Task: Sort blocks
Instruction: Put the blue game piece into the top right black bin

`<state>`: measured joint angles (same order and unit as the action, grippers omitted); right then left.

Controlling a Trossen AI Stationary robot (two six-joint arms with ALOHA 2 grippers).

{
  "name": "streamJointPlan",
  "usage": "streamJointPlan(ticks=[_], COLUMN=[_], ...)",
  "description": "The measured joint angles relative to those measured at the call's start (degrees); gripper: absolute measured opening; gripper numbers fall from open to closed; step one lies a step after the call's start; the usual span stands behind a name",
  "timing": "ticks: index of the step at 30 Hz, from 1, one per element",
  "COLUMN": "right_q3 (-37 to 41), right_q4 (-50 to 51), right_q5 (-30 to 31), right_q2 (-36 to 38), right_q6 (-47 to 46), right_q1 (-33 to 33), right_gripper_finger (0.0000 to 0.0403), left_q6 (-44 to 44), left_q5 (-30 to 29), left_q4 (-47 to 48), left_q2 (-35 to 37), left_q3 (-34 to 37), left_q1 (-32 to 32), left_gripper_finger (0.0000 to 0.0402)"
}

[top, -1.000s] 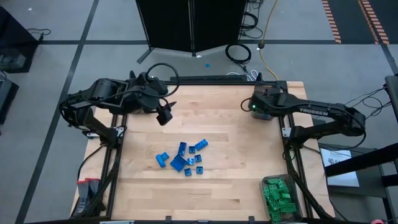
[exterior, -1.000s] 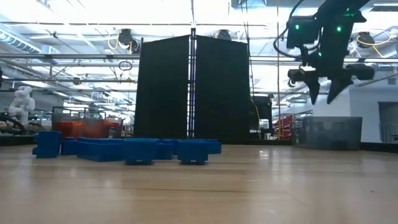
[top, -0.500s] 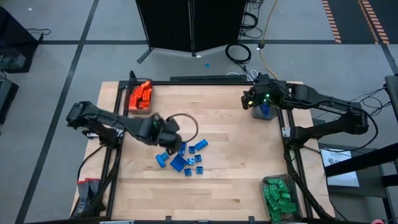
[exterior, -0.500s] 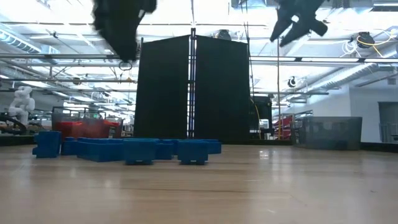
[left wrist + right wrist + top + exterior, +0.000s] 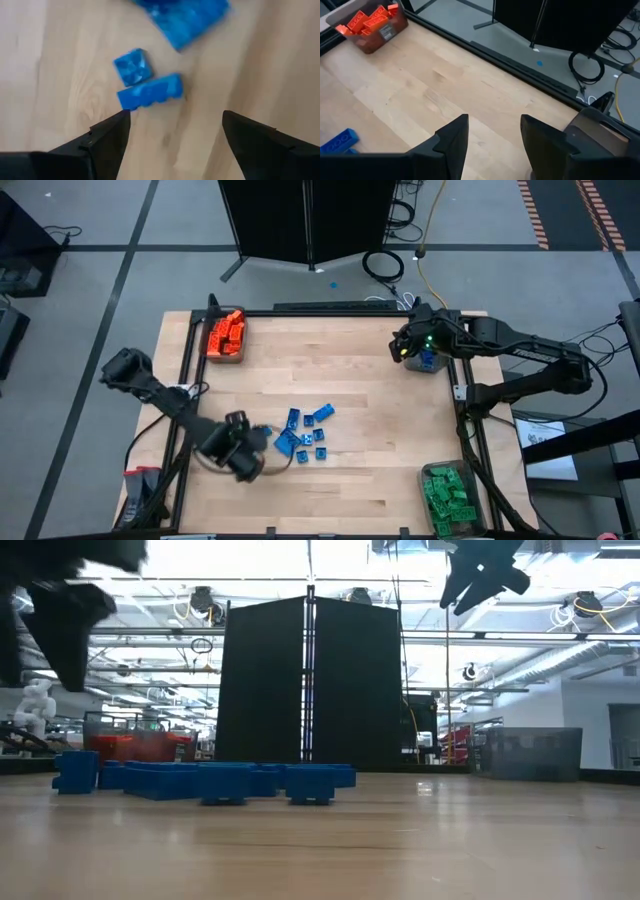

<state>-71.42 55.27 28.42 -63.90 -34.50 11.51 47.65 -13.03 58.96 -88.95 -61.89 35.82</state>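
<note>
High: my left claw (image 5: 243, 461) low beside the blue blocks (image 5: 303, 436) mid-worktop; right claw (image 5: 408, 346) waits over the far bin.
Left wrist: fingers (image 5: 107, 136) spread, empty; long block (image 5: 150, 91) ahead. Centre over it, descend straight, avoid neighbours.

The bench (image 5: 360, 390) is light wood with a smooth, flat top and faint grain lines. A dark metal frame (image 5: 330, 309) runs round its edge. The blue blocks (image 5: 303, 437) are hard plastic, a bit shiny, with little round studs on top. The orange blocks (image 5: 227, 334) and green blocks (image 5: 447, 494) look like the same shiny plastic, and they sit in see-through plastic bins (image 5: 241, 352). The left gripper's fingers (image 5: 107, 140) are dark and matt.
</note>
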Motion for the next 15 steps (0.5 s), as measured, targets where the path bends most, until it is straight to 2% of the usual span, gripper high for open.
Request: streamJointPlan(ticks=[4,8,10,13,15], right_q3=[0.02,0.02,0.02,0.04,0.04], right_q4=[-0.62,-0.6,-0.6,-0.57,-0.55], right_q5=[0.0,0.0,0.0,0.0,0.0], right_q2=[0.0,0.0,0.0,0.0,0.0], right_q6=[0.69,0.69,0.69,0.69,0.23], right_q1=[0.0,0.0,0.0,0.0,0.0], right_gripper_finger=[0.0174,0.0174,0.0174,0.0174,0.0174], left_q6=[-12.84,-20.75,-23.82,-27.45,-28.36], left_q5=[-5.94,-14.27,-13.67,-7.12,-5.56], left_q4=[-0.23,-0.42,-3.21,-10.9,-13.22], left_q2=[0.0,0.02,0.07,0.07,0.07], left_q3=[0.0,0.13,1.41,5.26,7.6], left_q1=[5.12,5.91,5.01,3.85,3.43], left_gripper_finger=[0.0318,0.0318,0.0318,0.0318,0.0318])
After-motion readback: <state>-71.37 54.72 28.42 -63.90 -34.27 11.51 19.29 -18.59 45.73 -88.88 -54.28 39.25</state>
